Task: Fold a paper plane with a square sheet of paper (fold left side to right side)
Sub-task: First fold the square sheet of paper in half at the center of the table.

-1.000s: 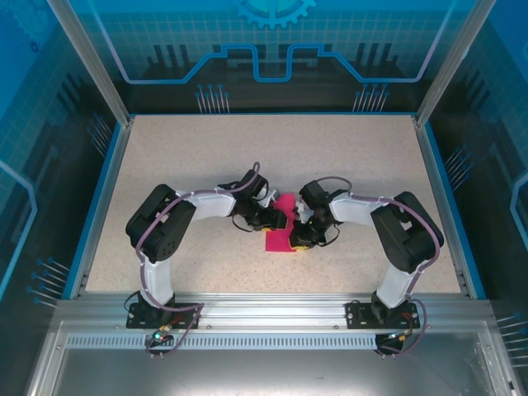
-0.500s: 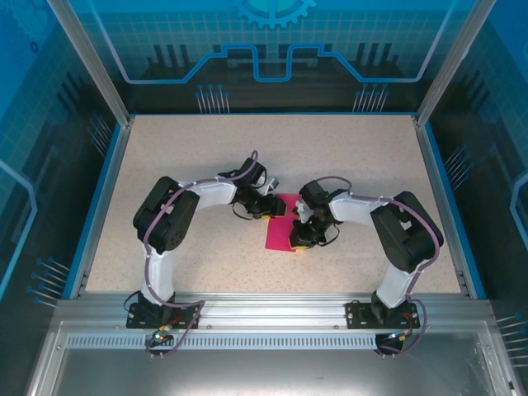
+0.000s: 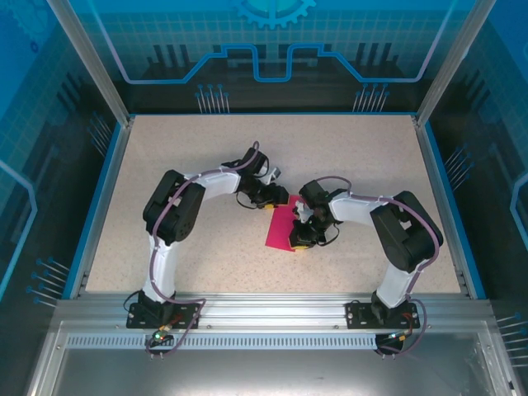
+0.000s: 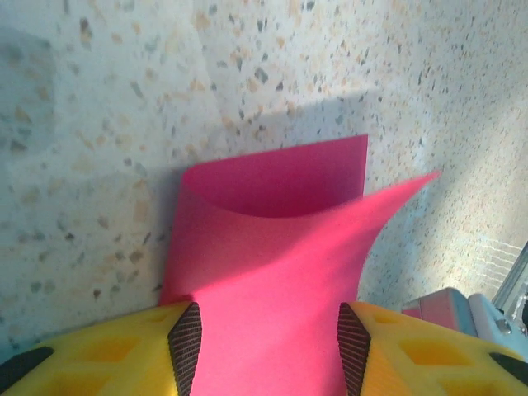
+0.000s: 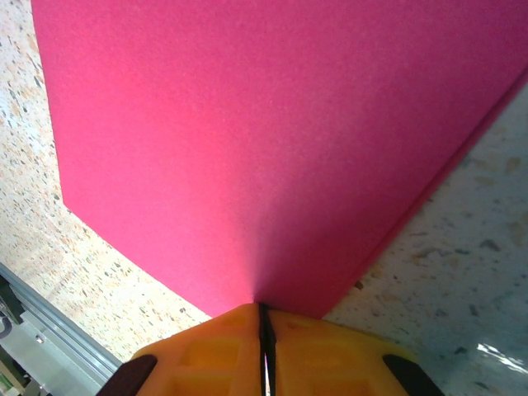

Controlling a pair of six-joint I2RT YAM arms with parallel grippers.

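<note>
The square sheet of paper (image 3: 280, 224), folded over with its upper flap curling up, lies at the middle of the desk (image 3: 346, 157), one edge pinched in the right gripper's (image 5: 262, 312) closed jaws, another between the left gripper's (image 4: 268, 334) parted jaws.

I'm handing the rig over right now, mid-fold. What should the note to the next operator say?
Left gripper: open, the square sheet of paper lying between its jaws.
Right gripper: shut on the sheet's edge.
Sheet: at the centre of the table, doubled over loosely; top layer bows up, corners unmatched.
Done: one side carried over.
Left: line up edges, press the crease, then all later plane folds.
</note>
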